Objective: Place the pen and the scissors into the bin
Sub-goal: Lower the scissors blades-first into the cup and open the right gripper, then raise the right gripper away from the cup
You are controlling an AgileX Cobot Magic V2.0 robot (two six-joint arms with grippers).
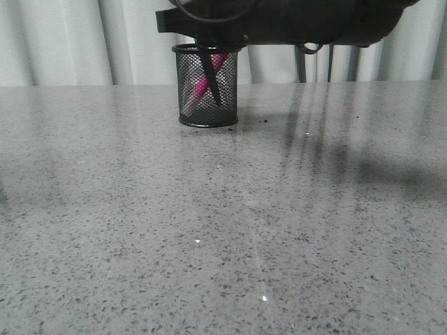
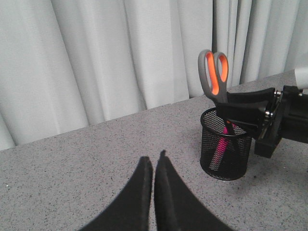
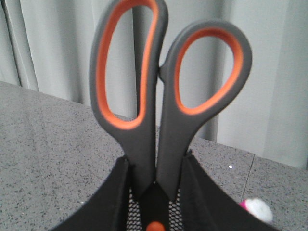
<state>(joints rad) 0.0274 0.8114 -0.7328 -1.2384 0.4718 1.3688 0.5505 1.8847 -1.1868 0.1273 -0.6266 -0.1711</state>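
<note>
The near stretch of the grey speckled counter [image 1: 223, 244] runs back toward the far edge, where the black wire-mesh bin [image 1: 206, 85] stands upright. In the left wrist view the left gripper [image 2: 154, 166] hovers over bare counter well short of the bin, its two black fingers [image 2: 139, 192] pressed together at the tips with nothing between them.

Inside the bin the magenta pen [image 1: 204, 82] leans at a slant, its lower end near the base and its upper end toward the rim; the right wrist view catches its whitish end just beside that arm's fingers. Crossing the pen in the front view is the dark blade of the scissors [image 2: 214, 74], which stand nearly upright, blades down inside the bin, with the grey handles lined in orange rising well above the rim.

The right gripper [image 3: 155, 185] reaches in from the right at rim height, its jaws clamped on the scissors just below the handle loops, above the orange pivot dot. From the front, that arm shows as a dark bar across the top of the bin.

Behind the counter hang pale pleated curtains [image 2: 96, 57].
</note>
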